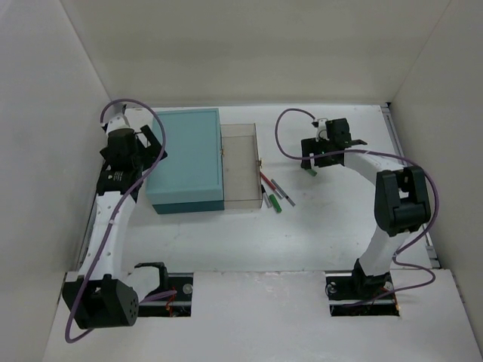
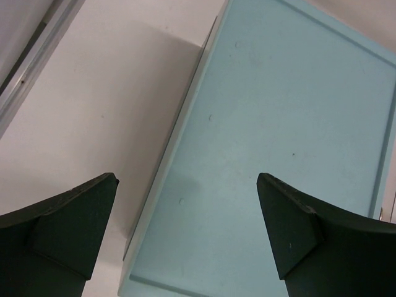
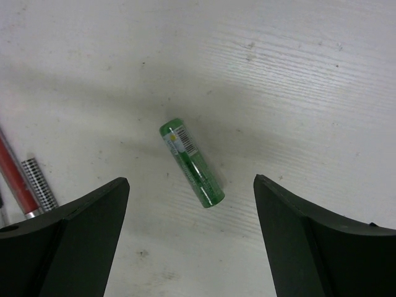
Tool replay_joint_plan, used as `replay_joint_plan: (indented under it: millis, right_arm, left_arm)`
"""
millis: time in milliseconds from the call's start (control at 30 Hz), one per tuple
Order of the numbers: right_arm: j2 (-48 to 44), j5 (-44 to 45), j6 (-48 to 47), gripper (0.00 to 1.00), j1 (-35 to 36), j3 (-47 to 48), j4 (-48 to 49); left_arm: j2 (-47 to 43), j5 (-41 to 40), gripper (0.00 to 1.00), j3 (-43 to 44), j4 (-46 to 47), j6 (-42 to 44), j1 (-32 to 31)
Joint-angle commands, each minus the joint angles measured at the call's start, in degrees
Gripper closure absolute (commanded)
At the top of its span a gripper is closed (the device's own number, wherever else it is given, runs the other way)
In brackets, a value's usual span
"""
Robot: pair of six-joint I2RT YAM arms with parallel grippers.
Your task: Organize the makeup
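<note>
A green tube [image 3: 190,163] lies on the white table between the tips of my right gripper [image 3: 190,180], which is open and hovers over it; the tube also shows in the top view [image 1: 311,172]. Left of it lie a red pencil [image 3: 15,179] and a grey patterned pencil [image 3: 38,184]. In the top view several thin pencils [image 1: 273,186] and a second green tube [image 1: 275,202] lie beside the open box. My left gripper [image 2: 185,179] is open and empty above the left edge of the teal box [image 2: 278,124]. The bottle, sponge and round brown piece are out of view.
The big teal box [image 1: 185,160] stands left of centre, with a clear open compartment [image 1: 241,162] joined to its right side. White walls close in the table on the left, back and right. A metal rail [image 2: 31,68] runs along the left edge.
</note>
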Motion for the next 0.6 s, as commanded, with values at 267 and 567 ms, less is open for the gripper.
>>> replay_joint_plan:
  millis: [267,567]
  right_arm:
    - [4.9,4.0,-4.6,0.30,1.9,6.9,-7.9]
    - [8.5,3.2,-7.9,0.49,2.1,12.7,-15.0]
  left_arm:
    - [-3.2,-4.0,0.00,-2.1,-1.3,-1.4,-4.3]
    - [-4.2,-4.8,0.00,-2.8,-0.8,-1.7,-3.7]
